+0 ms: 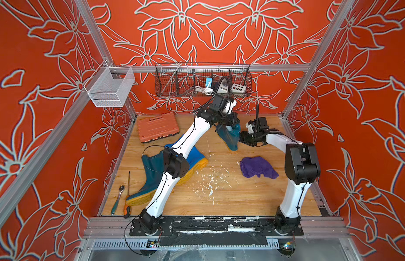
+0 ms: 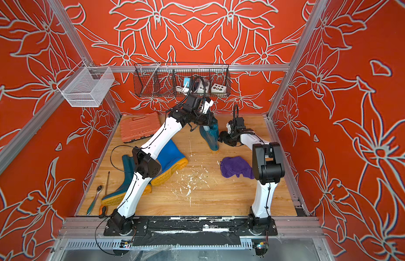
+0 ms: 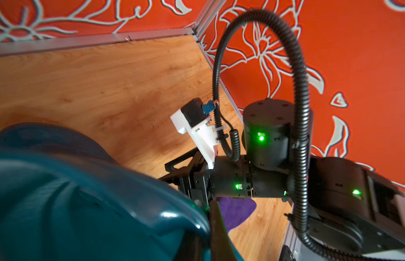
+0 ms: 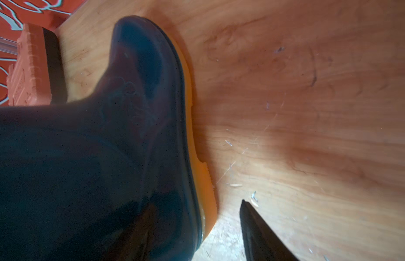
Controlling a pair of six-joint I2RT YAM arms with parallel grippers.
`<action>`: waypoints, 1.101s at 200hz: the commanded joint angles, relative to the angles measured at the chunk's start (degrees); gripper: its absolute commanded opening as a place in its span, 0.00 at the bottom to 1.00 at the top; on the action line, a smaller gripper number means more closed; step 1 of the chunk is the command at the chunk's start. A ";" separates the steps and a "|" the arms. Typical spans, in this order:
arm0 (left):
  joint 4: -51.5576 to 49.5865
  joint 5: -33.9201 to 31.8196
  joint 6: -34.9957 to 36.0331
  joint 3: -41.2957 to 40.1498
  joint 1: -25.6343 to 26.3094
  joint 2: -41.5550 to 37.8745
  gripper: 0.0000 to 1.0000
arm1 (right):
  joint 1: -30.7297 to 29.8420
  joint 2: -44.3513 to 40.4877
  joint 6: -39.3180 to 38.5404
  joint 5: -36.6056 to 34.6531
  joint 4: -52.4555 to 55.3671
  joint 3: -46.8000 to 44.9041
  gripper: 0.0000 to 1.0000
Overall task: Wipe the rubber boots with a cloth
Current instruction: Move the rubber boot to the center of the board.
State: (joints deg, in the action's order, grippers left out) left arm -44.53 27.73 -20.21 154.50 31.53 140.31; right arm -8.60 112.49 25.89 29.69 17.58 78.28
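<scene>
A dark teal rubber boot (image 1: pixel 229 135) (image 2: pixel 210 135) stands upright near the back wall. My left gripper (image 1: pixel 228 122) (image 3: pixel 206 228) is shut on its top rim (image 3: pixel 174 217). My right gripper (image 1: pixel 242 139) (image 4: pixel 197 204) is low beside its foot and open; the heel and orange sole (image 4: pixel 203 180) lie between the fingers, the outer finger clear of the sole. The purple cloth (image 1: pixel 257 167) (image 2: pixel 235 167) (image 3: pixel 235 210) lies bunched on the floor in front of the right gripper, untouched. A bright blue boot (image 1: pixel 196 158) and another teal boot (image 1: pixel 151 171) lie on the left, partly under my left arm.
An orange tool case (image 1: pixel 157 127) lies at the back left. A ratchet wrench (image 1: pixel 116 200) and a screwdriver (image 1: pixel 128 194) lie by the left edge. White specks (image 1: pixel 210 180) litter the wooden floor. A black wire basket (image 1: pixel 202 79) and a white mesh basket (image 1: pixel 108 87) hang on the frame.
</scene>
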 commanded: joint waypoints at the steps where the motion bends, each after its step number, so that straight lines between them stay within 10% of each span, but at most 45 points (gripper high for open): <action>1: 5.86 0.42 1.99 2.04 -2.74 -0.13 0.00 | -1.27 1.06 3.11 1.79 -2.56 0.70 0.62; 35: 5.87 0.66 2.54 1.38 -4.50 -0.06 0.00 | -2.34 2.49 3.70 2.49 -3.16 0.91 0.62; 60: 5.22 0.74 2.81 0.73 -4.58 -0.62 0.49 | -2.30 3.43 4.25 2.37 -2.56 1.17 0.62; 89: 4.22 1.18 3.72 -0.46 -4.98 -3.66 0.70 | -1.10 3.45 3.69 2.08 1.00 2.08 0.62; 220: 0.09 1.80 3.24 -7.61 -7.62 -17.42 0.78 | 1.01 -6.04 1.66 3.51 5.04 -3.05 0.64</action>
State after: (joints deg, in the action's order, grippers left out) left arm -41.71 29.61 -17.63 147.70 23.90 123.28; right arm -7.40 108.55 28.82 31.86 21.15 76.47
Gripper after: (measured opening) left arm 0.794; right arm 0.642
